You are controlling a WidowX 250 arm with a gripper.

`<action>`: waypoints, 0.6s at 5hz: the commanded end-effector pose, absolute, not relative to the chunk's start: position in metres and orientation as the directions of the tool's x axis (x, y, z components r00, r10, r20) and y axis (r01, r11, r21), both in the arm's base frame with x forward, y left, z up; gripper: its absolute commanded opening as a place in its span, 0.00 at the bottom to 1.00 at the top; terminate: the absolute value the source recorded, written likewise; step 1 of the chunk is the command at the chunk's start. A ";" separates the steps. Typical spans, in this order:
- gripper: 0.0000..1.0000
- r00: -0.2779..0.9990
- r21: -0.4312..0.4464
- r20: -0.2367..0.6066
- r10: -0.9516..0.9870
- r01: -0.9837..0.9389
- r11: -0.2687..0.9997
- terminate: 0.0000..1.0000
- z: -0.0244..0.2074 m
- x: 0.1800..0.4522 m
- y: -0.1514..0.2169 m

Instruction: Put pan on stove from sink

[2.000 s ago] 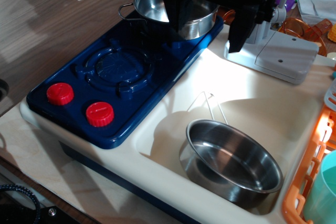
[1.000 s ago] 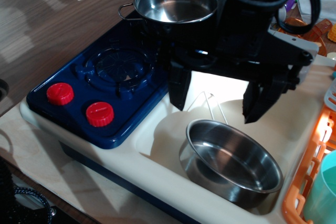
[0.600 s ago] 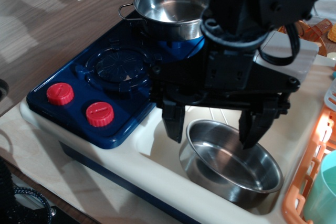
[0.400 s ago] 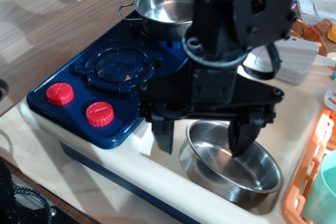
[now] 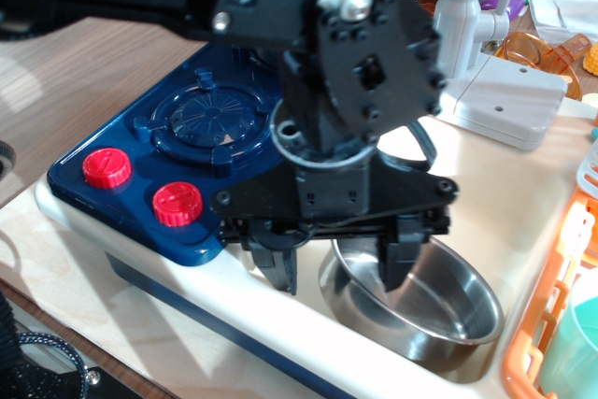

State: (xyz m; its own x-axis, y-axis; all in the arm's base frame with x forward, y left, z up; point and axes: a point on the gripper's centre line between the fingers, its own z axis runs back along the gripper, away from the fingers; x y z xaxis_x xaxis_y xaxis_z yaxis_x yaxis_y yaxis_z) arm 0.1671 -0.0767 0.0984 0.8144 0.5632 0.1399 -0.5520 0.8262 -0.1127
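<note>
The shiny steel pan (image 5: 430, 301) lies in the cream-white sink (image 5: 509, 203), at its front. Its wire handle is hidden behind my arm. My black gripper (image 5: 336, 273) hangs low over the pan's left rim, jaws apart. The left finger (image 5: 280, 273) is outside the rim and the right finger (image 5: 394, 268) is inside the bowl. It holds nothing. The dark blue stove (image 5: 187, 119) with two red knobs (image 5: 107, 167) is to the left, its front burner bare.
The grey faucet (image 5: 462, 7) stands behind the sink. An orange dish rack (image 5: 551, 324) with a teal cup (image 5: 575, 343) borders the sink on the right. My arm covers the stove's back burner and the steel pot there.
My gripper has come forward from the back of the stove and dropped down onto the pan's left rim. Its jaws have narrowed a little. The pan has not moved.
</note>
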 end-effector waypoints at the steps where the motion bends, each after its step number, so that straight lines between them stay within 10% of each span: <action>1: 0.00 0.811 -0.111 0.145 0.566 -0.555 0.824 0.00 0.096 0.170 -0.077; 3: 0.00 0.837 -0.058 0.146 0.527 -0.524 0.849 0.00 0.111 0.176 -0.080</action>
